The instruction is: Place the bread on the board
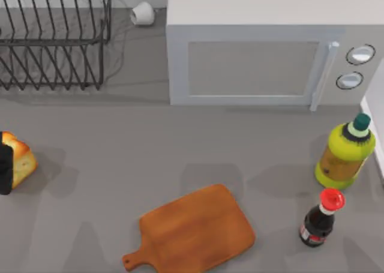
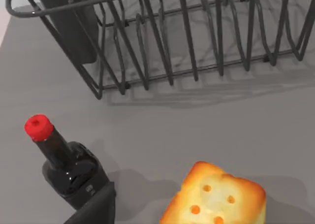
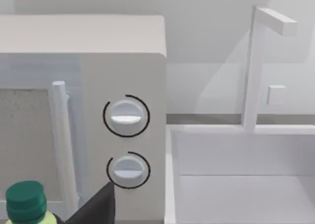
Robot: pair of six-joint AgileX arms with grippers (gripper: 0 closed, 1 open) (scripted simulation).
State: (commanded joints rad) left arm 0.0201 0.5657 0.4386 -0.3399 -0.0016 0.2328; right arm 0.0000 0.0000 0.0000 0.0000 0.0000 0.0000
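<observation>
Now, the lines as I read them from my console, every place taken from the board (image 1: 198, 232).

Board: it lies flat on the grey table (image 1: 120, 159), near the front edge, with its short handle at the front-left corner; nothing rests on it.

Bread (image 1: 18, 159): it sits far to the left of the board and a little behind it, at the table's left edge. The left wrist view shows its pale crumb face with orange dots.

Left gripper (image 1: 6, 168): a dark finger stands against the bread's left side in the top view. I cannot tell whether the jaws are clamped on the bread or apart.

Key relation: the board lies to the right of the bread and forward of it. I judge the left arm the nearer one for the job.

Bread's long axis: I cannot tell.

Right gripper: its wrist camera faces the microwave (image 1: 264, 51), well behind the board; the arm seems parked, and I cannot tell its jaw state.

Dish rack (image 1: 54, 39): back left of the board, its slots hold nothing.

Bottles: a green-capped yellow bottle (image 1: 346, 153) and a red-capped dark bottle (image 1: 320, 218) stand right of the board.
</observation>
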